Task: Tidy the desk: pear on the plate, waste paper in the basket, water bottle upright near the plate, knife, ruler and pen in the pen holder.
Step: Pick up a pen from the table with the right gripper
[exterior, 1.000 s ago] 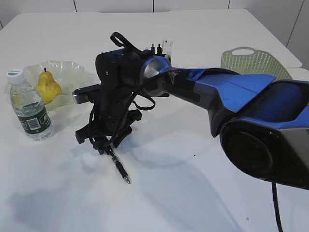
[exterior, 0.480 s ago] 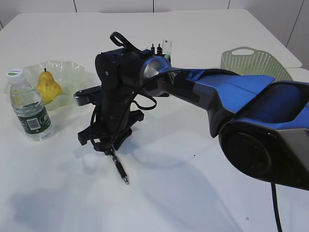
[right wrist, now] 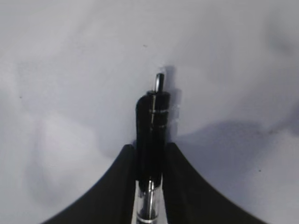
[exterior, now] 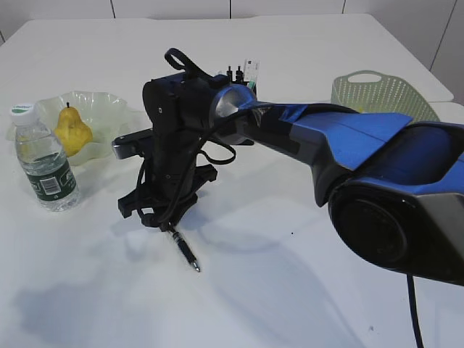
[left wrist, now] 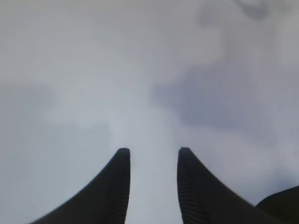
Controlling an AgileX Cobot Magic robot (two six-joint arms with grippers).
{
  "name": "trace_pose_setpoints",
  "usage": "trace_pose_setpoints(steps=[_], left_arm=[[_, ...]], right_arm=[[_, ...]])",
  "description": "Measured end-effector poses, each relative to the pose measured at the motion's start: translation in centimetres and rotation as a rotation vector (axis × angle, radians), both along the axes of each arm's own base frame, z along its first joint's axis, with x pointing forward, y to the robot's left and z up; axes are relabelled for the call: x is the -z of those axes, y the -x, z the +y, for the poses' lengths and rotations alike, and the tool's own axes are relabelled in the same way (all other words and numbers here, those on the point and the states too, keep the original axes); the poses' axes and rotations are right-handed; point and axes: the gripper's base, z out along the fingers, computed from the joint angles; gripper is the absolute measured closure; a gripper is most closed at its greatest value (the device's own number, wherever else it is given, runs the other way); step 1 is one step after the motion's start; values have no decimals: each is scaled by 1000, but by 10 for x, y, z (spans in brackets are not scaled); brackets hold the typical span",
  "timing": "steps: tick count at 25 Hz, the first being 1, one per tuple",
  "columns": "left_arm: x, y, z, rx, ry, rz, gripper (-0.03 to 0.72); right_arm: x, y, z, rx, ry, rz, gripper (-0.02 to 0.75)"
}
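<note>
Off to the left of the working gripper, the water bottle (exterior: 42, 165) stands upright with ribbed clear plastic, green label and white cap, just beside the ruffled translucent plate (exterior: 109, 109) where the smooth yellow pear (exterior: 72, 133) already sits. Now the action: the right gripper (exterior: 161, 221) is down at the desk (exterior: 290, 290), and its black fingers (right wrist: 180, 186), gaping wider a second ago, have closed snug against the pen (right wrist: 152, 140). The glossy black barrel sticks out ahead of the fingertips, its metal tip having swung a little rightward. That looks like a grip secured, so the lift toward the pen holder (exterior: 243, 78), behind the gripper, should be next. Far right sits the perforated basket (exterior: 380, 93). The left gripper (left wrist: 150, 154) hovers elsewhere, ridged fingers apart, empty.
</note>
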Motion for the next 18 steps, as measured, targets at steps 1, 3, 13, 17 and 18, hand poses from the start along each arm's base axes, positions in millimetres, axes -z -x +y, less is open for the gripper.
trace_pose_setpoints(steps=[1,3,13,17,18], left_arm=[[0,0,0,0,0,0,451],[0,0,0,0,0,0,451],[0,0,0,0,0,0,451],[0,0,0,0,0,-2,451],[0,0,0,0,0,-2,451]], right_arm=[[0,0,0,2,0,0,568],[0,0,0,1,2,-1,594],[-2,-2,2,3,-6,-7,601],[-9,-6,6,7,-41,-27,602],[-13,-7,7,8,-52,-35,603]])
